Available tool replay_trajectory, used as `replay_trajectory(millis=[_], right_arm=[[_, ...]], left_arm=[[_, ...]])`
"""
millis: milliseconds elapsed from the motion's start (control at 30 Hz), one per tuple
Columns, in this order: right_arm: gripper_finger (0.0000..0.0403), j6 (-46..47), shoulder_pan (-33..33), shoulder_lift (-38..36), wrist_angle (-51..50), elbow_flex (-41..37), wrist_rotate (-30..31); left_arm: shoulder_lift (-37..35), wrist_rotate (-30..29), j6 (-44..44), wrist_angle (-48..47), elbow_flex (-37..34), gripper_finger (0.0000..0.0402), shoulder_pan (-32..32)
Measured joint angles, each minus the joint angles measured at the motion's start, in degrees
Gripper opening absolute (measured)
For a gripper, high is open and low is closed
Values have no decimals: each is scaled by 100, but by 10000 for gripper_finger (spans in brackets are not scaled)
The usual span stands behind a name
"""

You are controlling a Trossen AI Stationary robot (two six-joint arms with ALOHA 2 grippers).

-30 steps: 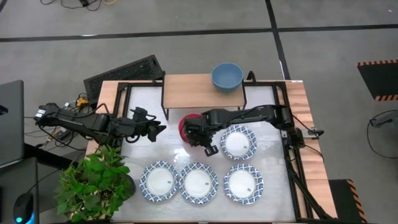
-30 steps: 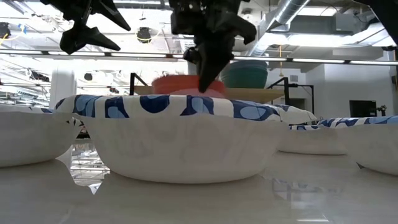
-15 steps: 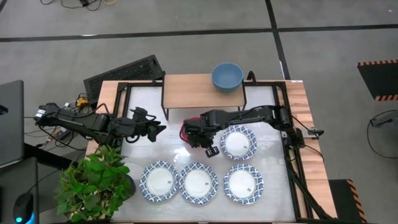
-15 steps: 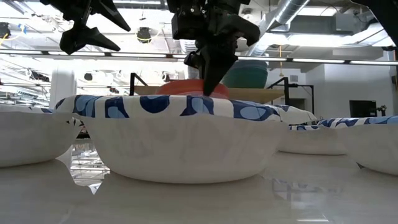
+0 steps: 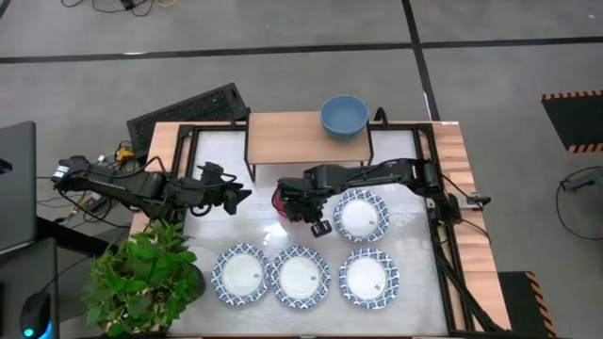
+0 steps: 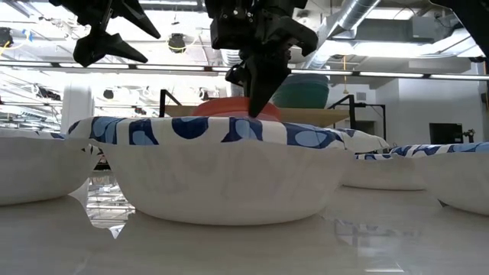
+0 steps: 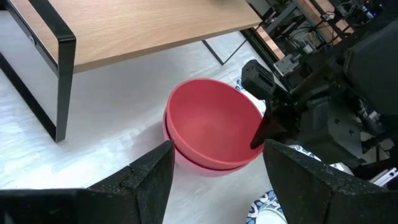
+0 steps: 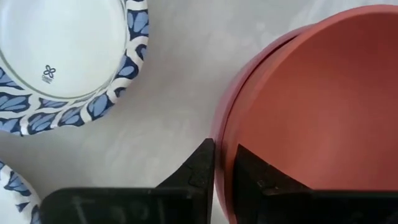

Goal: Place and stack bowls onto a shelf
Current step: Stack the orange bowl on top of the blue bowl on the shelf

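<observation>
The white-topped table [image 5: 226,235] with wood edges fills the middle of the high view on a grey floor crossed by dark lines; the low view looks past it into a hall with ceiling ducts and beams. A leafy plant [image 5: 141,273] sits at the lower left of the high view, with a laptop [image 5: 17,184] at the left edge and a dark keyboard [image 5: 188,111] at the table's upper left corner. The shelf [image 5: 292,137] stands at the upper centre of the table, and the blue bowl [image 5: 344,115] rests on its right end. A red bowl [image 5: 283,200] nested in a pink one lies on the table just below the shelf. The right gripper [image 5: 300,202] has its fingers slightly open astride the rims of these bowls, 1 inside and 1 outside, as the right wrist view shows. 4 patterned bowls lie nearby: 1 [image 5: 362,216] just right of the gripper, and 3 [image 5: 300,277] in a row along the lower part. The left gripper [image 5: 234,196] hovers at centre left with fingers spread, grasping nothing.
</observation>
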Motion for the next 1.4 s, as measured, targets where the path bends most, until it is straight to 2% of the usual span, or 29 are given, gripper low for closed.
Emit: replay_trajectory(millis=[667,767,967,1067,1167,1400], right_arm=[[70,28,4,0,-4,0,-157],[92,28,4,0,-5,0,-157],[167,44,-43,0,-28,0,-144],[189,71,-66,0,-28,0,-131],[189,85,-68,-2,-37,0,-112],[162,88,-64,-2,-37,0,-102]], left_arm=[[-1,195,2,-1,-2,234,-2],[-1,304,73,0,0,234,-2],[-1,365,87,0,0,234,-2],[-1,357,87,0,0,234,-2],[1,356,86,0,0,234,-2],[-1,352,81,2,0,234,-3]])
